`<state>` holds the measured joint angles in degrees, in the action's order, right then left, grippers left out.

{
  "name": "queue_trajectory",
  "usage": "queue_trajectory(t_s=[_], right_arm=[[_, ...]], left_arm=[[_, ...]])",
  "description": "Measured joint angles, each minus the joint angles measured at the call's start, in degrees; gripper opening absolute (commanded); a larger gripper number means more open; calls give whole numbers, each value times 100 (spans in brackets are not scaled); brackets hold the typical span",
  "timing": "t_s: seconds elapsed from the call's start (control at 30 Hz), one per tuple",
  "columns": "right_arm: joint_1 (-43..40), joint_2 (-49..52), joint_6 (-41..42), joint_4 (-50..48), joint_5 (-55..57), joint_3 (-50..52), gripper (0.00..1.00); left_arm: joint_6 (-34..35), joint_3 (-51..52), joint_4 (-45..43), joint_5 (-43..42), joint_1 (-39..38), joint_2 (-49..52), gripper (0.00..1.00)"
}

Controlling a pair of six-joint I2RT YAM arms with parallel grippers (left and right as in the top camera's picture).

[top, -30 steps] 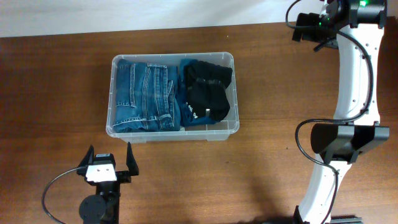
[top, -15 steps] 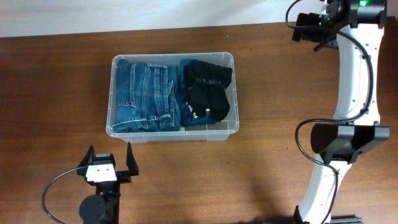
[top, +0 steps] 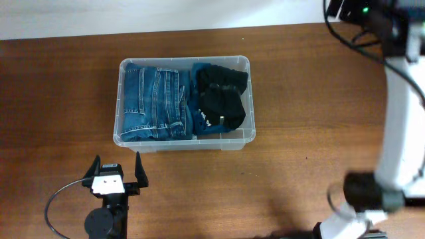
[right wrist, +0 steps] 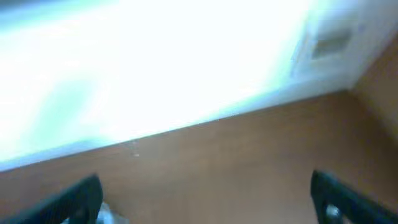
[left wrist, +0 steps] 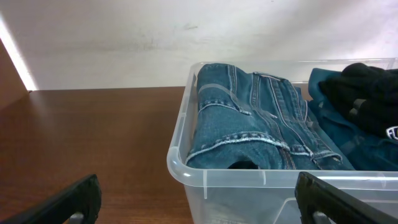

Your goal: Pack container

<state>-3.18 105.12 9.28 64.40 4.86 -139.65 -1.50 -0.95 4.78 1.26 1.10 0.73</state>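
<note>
Overhead: the container (top: 184,62) sits on the brown surface (top: 299,99), long side across the frame. In its left half lie folded blue jeans (top: 156,103). In its right half a black garment (top: 222,93) lies on top of a dark teal one (top: 199,123). The left hand (top: 117,161) is just in front of the container's near left corner, apart from it, with its fingers spread wide and nothing held. The right arm (top: 398,119) is blurred, well to the right of the container. Its hand (top: 342,8) is at the top edge, mostly cut off.

Left wrist: we see the container's near wall and rim close up, the jeans rising above the rim and the black garment to their right. Both finger tips sit at the bottom corners, wide apart and empty.

Right wrist: blurry. The right hand's fingers (right wrist: 74,199) are wide apart with nothing between them, over bare surface and a bright wall (right wrist: 155,62). The container is not visible here.
</note>
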Motion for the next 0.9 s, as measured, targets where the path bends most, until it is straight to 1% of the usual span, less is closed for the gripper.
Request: queue_trajectory(t_s=[0.07, 0.13, 0.2, 0.27, 0.3, 0.37, 0.43, 0.5, 0.6, 0.7, 0.9], right_arm=[[144, -651, -160, -726, -22, 608, 98], [352, -1508, -417, -1711, -85, 1652, 98], [435, -1991, -551, -2299, -175, 2468, 98], [452, -2321, -619, -2518, -278, 3088, 98], [450, -2573, -656, -2704, -356, 3617, 99], [452, -2846, -673, -3082, -428, 4192, 98], [450, -3373, -682, -3670, -492, 5115, 98], [450, -3753, -693, -4017, -503, 5650, 98], [450, -4594, -697, -4607, -522, 6649, 98], [450, -5322, -699, -4981, -525, 7471, 99], [450, -6406, -699, -5598, -540, 8920, 98]], left_arm=[[0, 0, 0, -2, 0, 0, 99], [0, 0, 0, -20, 0, 0, 99], [2, 0, 0, -22, 0, 0, 99], [0, 0, 2, -22, 0, 0, 99], [0, 0, 2, -24, 0, 0, 99], [0, 0, 0, -28, 0, 0, 99], [2, 0, 0, -37, 0, 0, 99], [0, 0, 4, -37, 0, 0, 99], [0, 0, 0, -37, 0, -7, 99], [0, 0, 2, -37, 0, -7, 99], [0, 0, 2, -39, 0, -7, 99]])
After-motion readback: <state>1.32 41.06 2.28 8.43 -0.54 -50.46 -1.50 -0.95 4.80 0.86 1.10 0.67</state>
